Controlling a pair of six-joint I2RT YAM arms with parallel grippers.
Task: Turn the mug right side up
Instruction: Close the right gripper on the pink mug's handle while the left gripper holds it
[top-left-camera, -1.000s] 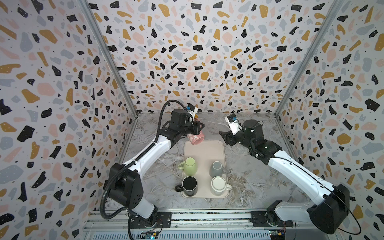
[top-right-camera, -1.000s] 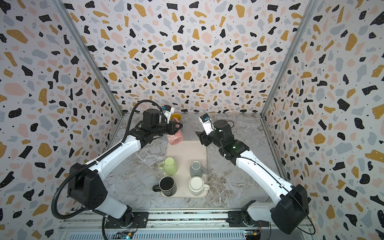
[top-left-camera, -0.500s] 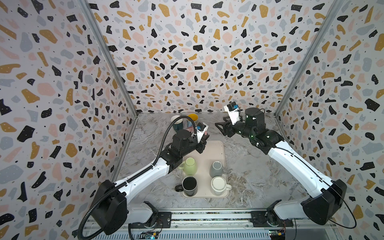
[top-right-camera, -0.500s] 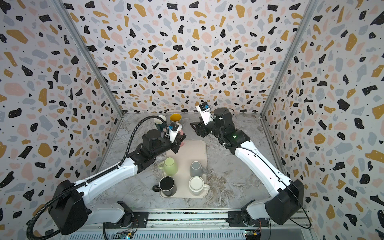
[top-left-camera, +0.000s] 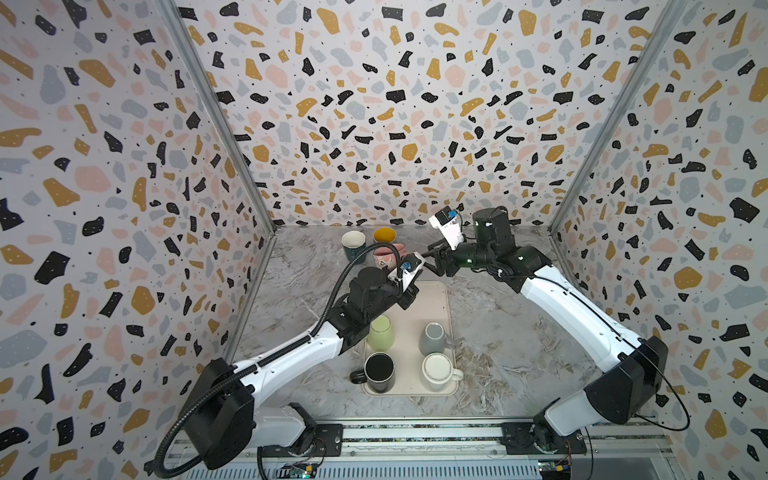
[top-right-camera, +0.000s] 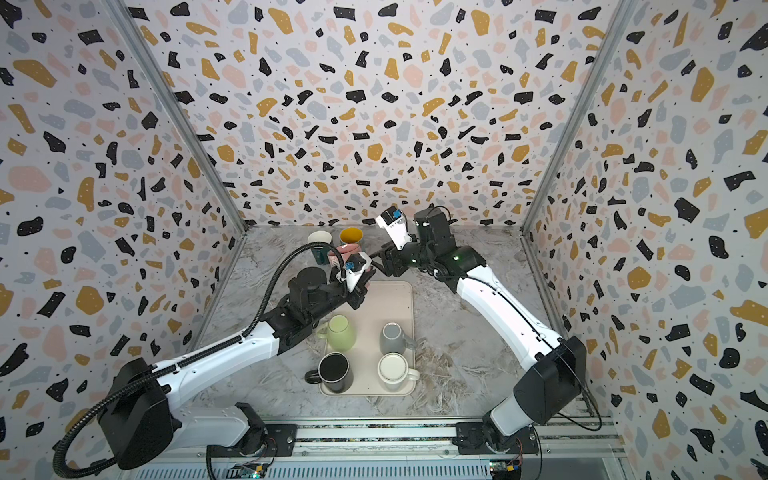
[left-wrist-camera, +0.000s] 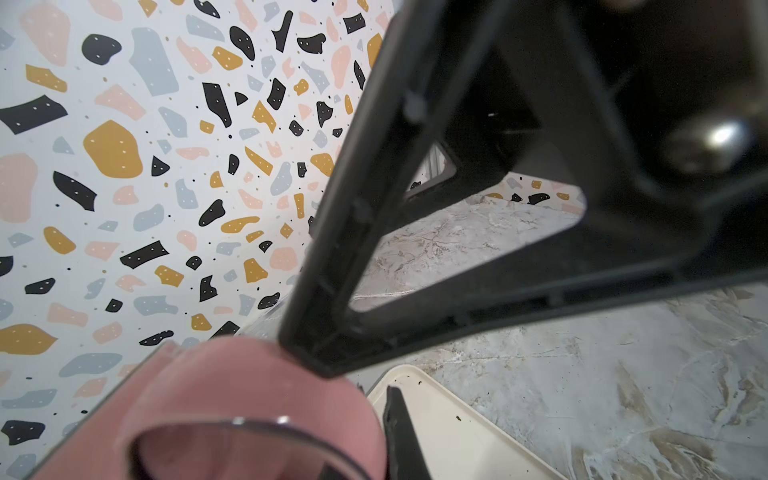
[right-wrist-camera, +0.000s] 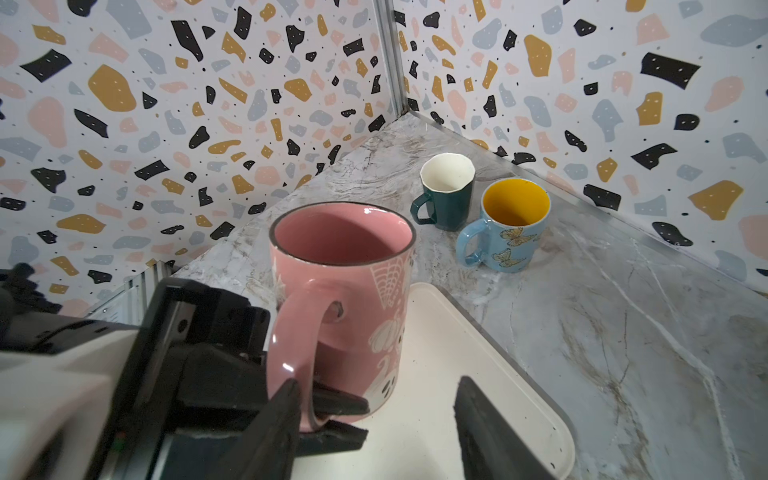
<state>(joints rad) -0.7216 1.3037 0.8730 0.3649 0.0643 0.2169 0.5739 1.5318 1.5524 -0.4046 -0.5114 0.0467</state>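
Pink mug is held upright, mouth up, in the air well above the cream tray. Its handle faces the right gripper. The left gripper has its jaws closed on the lower part of that handle. The right gripper's jaws stand apart just in front of the mug, one finger close beside the handle, with nothing between them.

Behind the pink mug, near the back wall, a dark green mug and a blue butterfly mug stand upright on the marbled counter, close together. On the near half of the tray sit a green mug, a grey mug, a black mug and a white mug.
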